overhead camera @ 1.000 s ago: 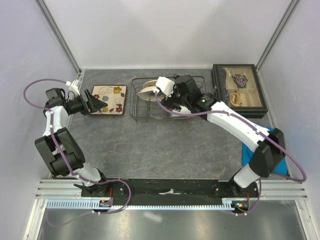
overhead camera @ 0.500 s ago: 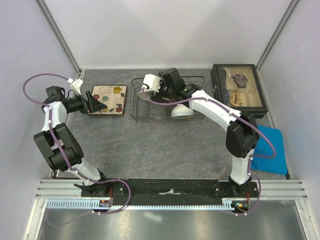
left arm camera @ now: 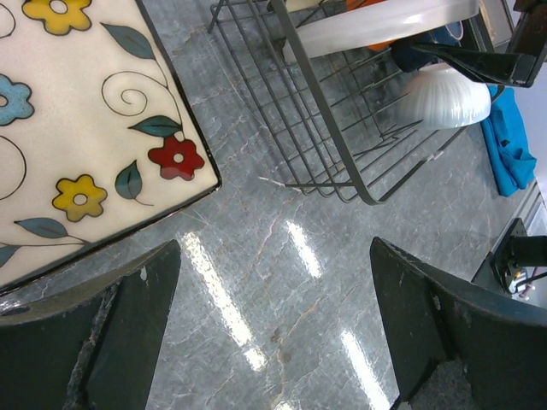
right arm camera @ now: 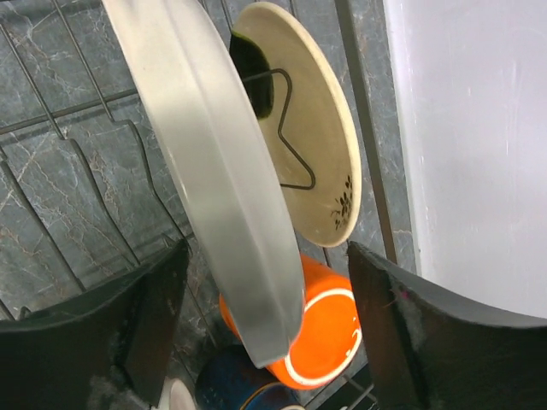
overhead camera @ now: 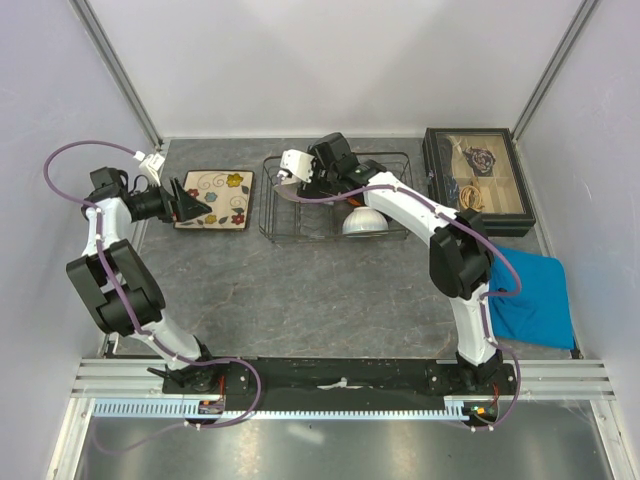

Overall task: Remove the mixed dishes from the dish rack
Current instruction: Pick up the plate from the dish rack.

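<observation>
The dish rack [overhead camera: 385, 205] stands at the back middle of the table. My right gripper [overhead camera: 303, 183] is down in its left end. In the right wrist view it [right arm camera: 269, 325] is open, its jaws either side of the rim of the round pale plate [right arm camera: 222, 171], which stands on edge, with a gap on each side. Behind the plate leans a cream bowl [right arm camera: 320, 145]; below it lie an orange cup [right arm camera: 333, 333] and a dark blue mug [right arm camera: 231, 384]. A white bowl [overhead camera: 365, 222] lies upside down in the rack. The square flowered plate [overhead camera: 215, 198] lies on the table, left of the rack. My left gripper [left arm camera: 273, 316] is open over bare table beside it.
A black glass-lidded box [overhead camera: 478, 180] of trinkets sits at the back right. A blue cloth [overhead camera: 530, 295] lies by the right edge. Walls close in the table at the back and both sides.
My right arm has swung left across the rack to the standing plate, and its jaws have narrowed a little. The left arm has barely shifted.
</observation>
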`<state>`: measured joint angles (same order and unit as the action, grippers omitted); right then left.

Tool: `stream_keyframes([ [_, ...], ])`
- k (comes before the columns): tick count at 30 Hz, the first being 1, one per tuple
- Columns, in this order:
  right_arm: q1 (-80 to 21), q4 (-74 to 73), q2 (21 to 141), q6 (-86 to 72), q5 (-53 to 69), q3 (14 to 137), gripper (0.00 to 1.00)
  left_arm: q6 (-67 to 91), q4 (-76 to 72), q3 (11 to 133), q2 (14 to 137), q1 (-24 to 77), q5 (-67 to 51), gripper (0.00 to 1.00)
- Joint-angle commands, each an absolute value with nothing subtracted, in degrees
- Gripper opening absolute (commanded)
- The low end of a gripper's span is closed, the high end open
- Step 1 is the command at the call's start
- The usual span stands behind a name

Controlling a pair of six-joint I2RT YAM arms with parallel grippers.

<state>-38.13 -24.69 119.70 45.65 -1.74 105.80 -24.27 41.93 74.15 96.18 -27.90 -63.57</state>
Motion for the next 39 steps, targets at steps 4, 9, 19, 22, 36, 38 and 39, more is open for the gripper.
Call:
stream_keyframes([
  [4, -38.1, -26.8, 121.5, 46.9, 1.6, 110.2, 0.75, -27.1, 42.4, 77.6, 97.8, -28.1, -65.4, 0.98],
  [9, -38.1, -27.2, 122.0, 47.4, 1.3, 110.5, 0.64, -26.9, 42.4, 77.9, 98.4, -28.1, -66.0, 0.97],
  [19, -38.1, -28.8, 123.0, 47.5, 0.4, 112.3, 0.45, -27.0, 42.5, 77.5, 98.7, -28.1, -66.2, 0.96],
  [22, -38.1, -30.1, 123.1, 47.7, 0.4, 113.3, 0.40, -26.9, 42.5, 77.5, 98.7, -28.2, -66.2, 0.95],
  [36, -38.9, -33.3, 123.2, 47.6, -1.7, 115.8, 0.00, -26.9, 42.4, 77.7, 98.8, -28.2, -66.4, 0.94],
  [38, -39.4, -33.0, 123.0, 47.5, -2.1, 115.9, 0.00, -26.9, 42.5, 77.6, 98.9, -28.2, -66.3, 0.94],
  [39, -39.5, -32.6, 123.0, 47.5, -3.1, 115.9, 0.00, -26.8, 42.4, 77.7, 98.9, -28.2, -66.2, 0.94],
])
